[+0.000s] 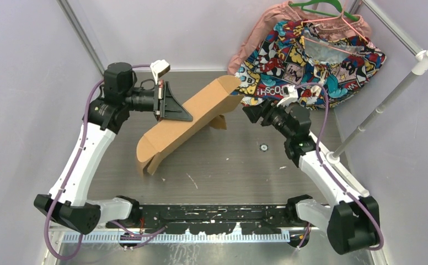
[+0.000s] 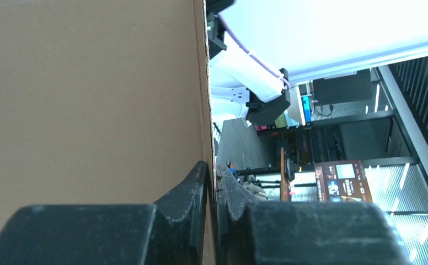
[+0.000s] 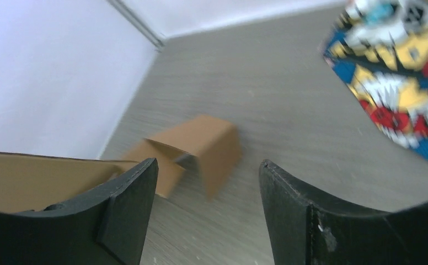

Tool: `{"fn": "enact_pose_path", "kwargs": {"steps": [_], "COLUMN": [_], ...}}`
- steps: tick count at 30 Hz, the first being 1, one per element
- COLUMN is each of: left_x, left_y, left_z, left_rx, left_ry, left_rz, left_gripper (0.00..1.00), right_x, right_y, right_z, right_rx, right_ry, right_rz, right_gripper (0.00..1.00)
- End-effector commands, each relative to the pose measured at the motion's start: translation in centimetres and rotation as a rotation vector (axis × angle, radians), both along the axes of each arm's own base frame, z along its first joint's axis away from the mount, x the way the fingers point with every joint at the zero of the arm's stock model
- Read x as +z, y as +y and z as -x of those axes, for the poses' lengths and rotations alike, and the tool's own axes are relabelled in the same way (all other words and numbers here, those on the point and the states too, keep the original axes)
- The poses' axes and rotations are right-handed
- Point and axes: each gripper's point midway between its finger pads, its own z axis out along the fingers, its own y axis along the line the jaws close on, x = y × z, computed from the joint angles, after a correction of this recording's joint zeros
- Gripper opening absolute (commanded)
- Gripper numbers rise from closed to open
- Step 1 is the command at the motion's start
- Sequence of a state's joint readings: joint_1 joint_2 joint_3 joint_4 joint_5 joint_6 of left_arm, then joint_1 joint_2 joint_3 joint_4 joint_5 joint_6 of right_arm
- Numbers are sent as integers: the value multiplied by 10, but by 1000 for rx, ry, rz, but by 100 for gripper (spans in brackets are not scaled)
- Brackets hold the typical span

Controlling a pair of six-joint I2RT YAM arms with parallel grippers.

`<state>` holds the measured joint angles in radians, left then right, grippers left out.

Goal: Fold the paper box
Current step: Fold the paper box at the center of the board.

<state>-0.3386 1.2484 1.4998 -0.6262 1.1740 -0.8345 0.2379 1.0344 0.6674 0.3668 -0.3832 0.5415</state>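
The paper box (image 1: pixel 187 124) is a brown cardboard sheet held tilted above the table, running from low near-left to high far-right, its flaps hanging down. My left gripper (image 1: pixel 173 107) is shut on its upper long edge; in the left wrist view the cardboard (image 2: pixel 90 99) fills the left half and its edge runs between the two fingers (image 2: pixel 192 190). My right gripper (image 1: pixel 249 112) stands open just right of the box's far end, nothing between its fingertips (image 3: pixel 206 165). A folded flap (image 3: pixel 198 152) of the box shows beyond them.
A comic-print cloth (image 1: pixel 311 61) with a pink garment on a green hanger (image 1: pixel 325 11) lies at the back right. A white pole (image 1: pixel 388 99) leans along the right side. A small round mark (image 1: pixel 263 147) sits on the grey table (image 1: pixel 228 165).
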Motion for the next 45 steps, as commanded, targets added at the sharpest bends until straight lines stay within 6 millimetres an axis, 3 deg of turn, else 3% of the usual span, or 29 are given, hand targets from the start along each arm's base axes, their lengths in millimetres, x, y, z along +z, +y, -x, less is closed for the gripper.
{"fn": "enact_pose_path", "kwargs": {"steps": [1,7,12,13,17,25,30,36,40,45], "left_x": [50,63,53,52,61,77,85,63,42,26], "left_y": [-1,-6,-9,-9,-11,-19,-26,-29,-31,-30], "left_z": [9,19,21,21,19,8,9,4,-7,-15], "left_rx": [32,27,9,4,2,-5,-33,-32,-20,-1], "left_ry": [-95,-87,-46,-40,-36,-53,-45,-27,-42,-48], "left_rz": [85,101,96,100,124,135,156,100,42,-30], "left_gripper": [12,13,13,13,13,13,13,13,12,11], "right_x": [-21,-40,-60,-72,-77,-80,-93,-111,-135,-146], "right_y": [-16,-13,16,23,35,52,61,59,50,49], "right_z": [-12,-35,-74,-82,-98,-96,-99,-82,-68,-61], "right_rx": [-94,-82,36,65,110,196,218,206,170,167], "right_ry": [104,185,221,258,266,275,317,360,419,428], "right_rz": [4,34,-20,-32,-46,-4,13,72,84,72], "right_gripper": [73,75,75,73,71,71,71,70,70,70]}}
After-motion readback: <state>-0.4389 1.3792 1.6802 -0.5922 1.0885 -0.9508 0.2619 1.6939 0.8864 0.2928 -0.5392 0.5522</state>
